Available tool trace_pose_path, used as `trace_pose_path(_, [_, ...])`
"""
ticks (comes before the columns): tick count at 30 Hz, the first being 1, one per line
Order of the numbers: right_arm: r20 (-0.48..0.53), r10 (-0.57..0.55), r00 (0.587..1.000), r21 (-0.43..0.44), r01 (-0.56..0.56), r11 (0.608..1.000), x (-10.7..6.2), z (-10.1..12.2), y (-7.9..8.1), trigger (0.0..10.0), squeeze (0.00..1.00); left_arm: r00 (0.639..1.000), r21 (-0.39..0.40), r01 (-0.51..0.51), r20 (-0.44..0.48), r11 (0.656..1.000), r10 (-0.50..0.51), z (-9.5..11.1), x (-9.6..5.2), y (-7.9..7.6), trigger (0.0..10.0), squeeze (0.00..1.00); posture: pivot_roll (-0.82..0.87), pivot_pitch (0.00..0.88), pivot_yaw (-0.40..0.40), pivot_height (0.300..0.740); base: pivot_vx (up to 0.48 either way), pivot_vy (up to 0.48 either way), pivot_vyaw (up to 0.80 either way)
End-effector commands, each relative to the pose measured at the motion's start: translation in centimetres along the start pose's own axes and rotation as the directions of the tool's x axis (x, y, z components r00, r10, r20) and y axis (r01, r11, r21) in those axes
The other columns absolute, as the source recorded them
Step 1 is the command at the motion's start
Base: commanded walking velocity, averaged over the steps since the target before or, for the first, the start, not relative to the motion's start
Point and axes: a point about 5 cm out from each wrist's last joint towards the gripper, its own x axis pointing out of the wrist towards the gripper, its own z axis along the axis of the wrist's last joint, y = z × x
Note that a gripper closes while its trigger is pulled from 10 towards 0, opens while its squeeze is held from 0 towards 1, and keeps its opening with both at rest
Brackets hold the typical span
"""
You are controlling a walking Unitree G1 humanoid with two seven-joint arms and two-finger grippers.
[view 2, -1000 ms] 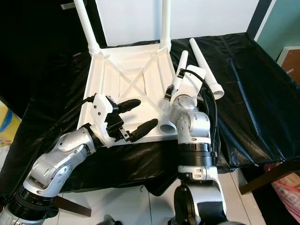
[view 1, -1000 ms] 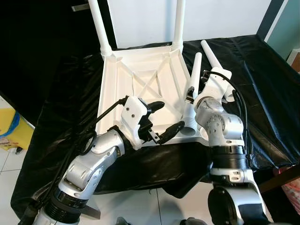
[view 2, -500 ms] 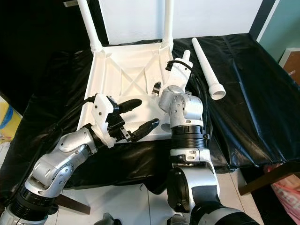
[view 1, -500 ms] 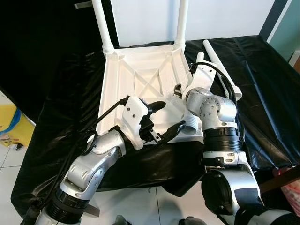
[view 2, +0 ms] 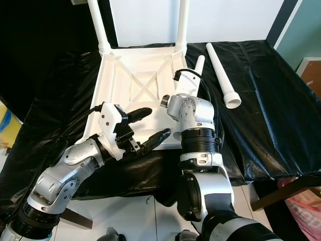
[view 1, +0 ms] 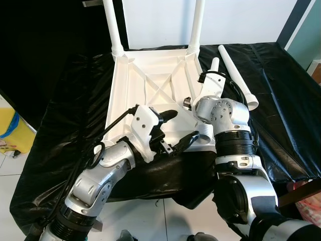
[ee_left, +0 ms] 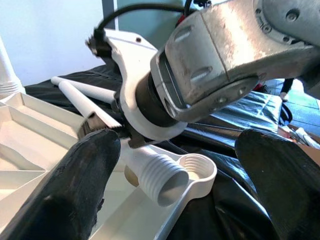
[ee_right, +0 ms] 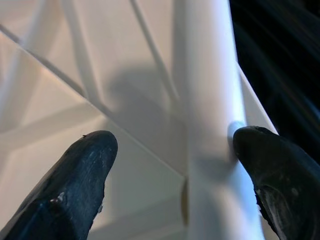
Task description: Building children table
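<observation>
The white children's table top [view 1: 145,75] lies upside down on black cloth, with two legs [view 1: 111,25] [view 1: 196,25] standing in its far corners. A third white leg [view 1: 213,64] lies along its right edge, threaded end [ee_left: 159,176] beside the near right corner socket [ee_left: 198,167]. My right gripper [ee_right: 175,142] is open astride this leg, which rests against one finger [ee_right: 270,165]. My left gripper [view 1: 185,123] is open above the table top's front edge, just left of that socket, holding nothing.
A fourth loose leg [view 1: 236,75] lies on the black cloth [view 1: 281,100] to the right of my right arm. Past the cloth's front edge is white tile floor [view 1: 150,221]. A yellow object [view 1: 10,138] sits on the floor at left.
My right wrist has swung left over the lying leg, toward the table top's inside, and now covers most of it. The left gripper stays open in the same spot.
</observation>
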Motion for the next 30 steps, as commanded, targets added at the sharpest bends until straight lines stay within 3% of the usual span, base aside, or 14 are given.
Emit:
trace_pose_path(1, [-0.022,-0.026,0.999,-0.008,0.026,1.000,0.2,-0.2,-0.3,10.0,0.00,1.000,0.016,0.024,0.016,1.000,-0.024,0.3,-0.1,-0.3,10.0,0.00,-0.06,0.059,-0.042,0.740,0.000,0.000,0.00])
trace_pose_path(9, [-0.050,-0.082,0.995,-0.005,0.082,0.997,0.8,-0.6,-1.0,10.0,0.00,1.000,0.017,0.021,0.015,1.000,-0.022,0.3,-0.2,-0.3,10.0,0.00,-0.06,0.065,-0.037,0.740,0.000,0.000,0.00])
trace_pose_path(19, [-0.194,-0.093,0.977,0.039,0.102,0.994,2.4,-3.0,-1.7,10.0,0.00,1.000,0.019,0.023,0.012,1.000,-0.023,0.4,-0.3,-0.2,10.0,0.00,-0.06,0.071,-0.023,0.740,0.000,0.000,0.00])
trace_pose_path(20, [-0.207,-0.088,0.974,0.049,0.100,0.994,2.5,-3.1,-1.6,8.4,0.00,1.000,0.019,0.024,0.012,1.000,-0.024,0.4,-0.3,-0.2,10.0,0.00,-0.06,0.071,-0.019,0.740,0.000,0.000,0.00])
trace_pose_path(22, [-0.207,-0.088,0.974,0.049,0.100,0.994,2.5,-3.1,-1.6,8.4,0.00,1.000,0.019,0.024,0.012,1.000,-0.024,0.4,-0.3,-0.2,10.0,0.00,-0.06,0.071,-0.019,0.740,0.000,0.000,0.00])
trace_pose_path(23, [-0.221,-0.076,0.972,0.069,0.093,0.993,2.6,-3.1,-1.6,3.5,0.00,1.000,0.019,0.025,0.013,1.000,-0.025,0.4,-0.2,-0.2,10.0,0.00,-0.06,0.070,-0.016,0.740,0.000,0.000,0.00])
trace_pose_path(24, [-0.221,-0.076,0.972,0.069,0.093,0.993,2.6,-3.1,-1.6,3.5,0.00,1.000,0.019,0.025,0.013,1.000,-0.025,0.4,-0.2,-0.2,10.0,0.00,-0.06,0.070,-0.016,0.740,0.000,0.000,0.00])
trace_pose_path(25, [-0.222,-0.073,0.972,0.082,0.093,0.992,2.6,-3.0,-1.6,0.0,0.00,1.000,0.019,0.025,0.014,0.999,-0.026,0.5,-0.2,-0.2,10.0,0.00,-0.06,0.072,-0.014,0.740,0.000,0.000,0.00])
trace_pose_path(30, [-0.157,-0.075,0.985,0.090,0.089,0.992,2.5,-1.6,-1.8,0.0,0.00,0.999,0.019,0.025,0.019,0.999,-0.026,0.6,-0.2,-0.1,10.0,0.00,-0.06,0.073,-0.010,0.740,0.000,0.000,0.00])
